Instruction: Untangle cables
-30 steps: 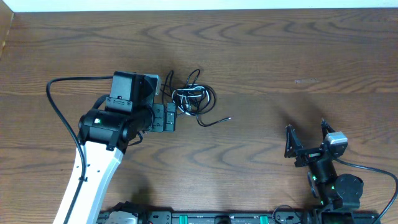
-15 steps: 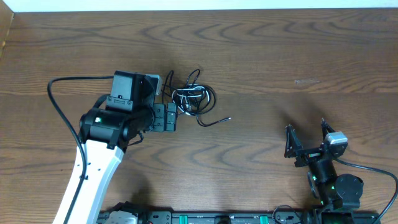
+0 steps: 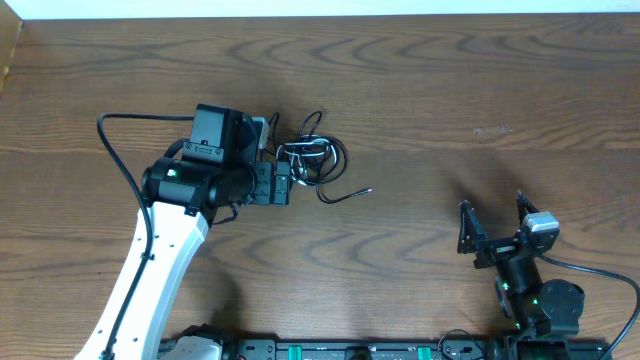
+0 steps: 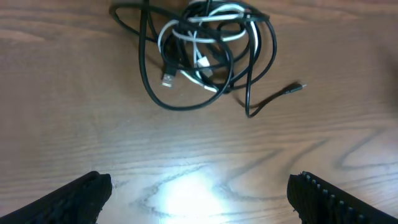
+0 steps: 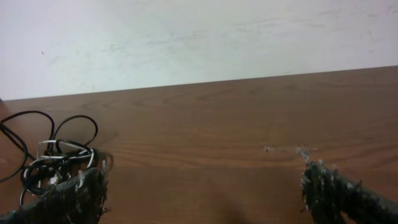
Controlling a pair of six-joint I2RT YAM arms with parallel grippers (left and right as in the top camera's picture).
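The cables (image 3: 310, 160) lay in one knotted clump left of the middle of the wooden table (image 3: 450, 100), black loops wound around a white cord (image 4: 214, 37), with one loose black end (image 3: 368, 190) trailing out to the right (the clump itself looked the same as a second before). What had changed was the left arm: over the last second it had swung in toward the tangle, so the left gripper (image 3: 285, 186) now sat just beside the clump's left edge, jaws spread wide and holding nothing, the knot lying ahead of them in the wrist view. That read as an approach, with no cord yet gripped and the untangling not begun. The right gripper (image 3: 493, 222) had not moved, waiting well apart at the table's near right, also spread and empty.
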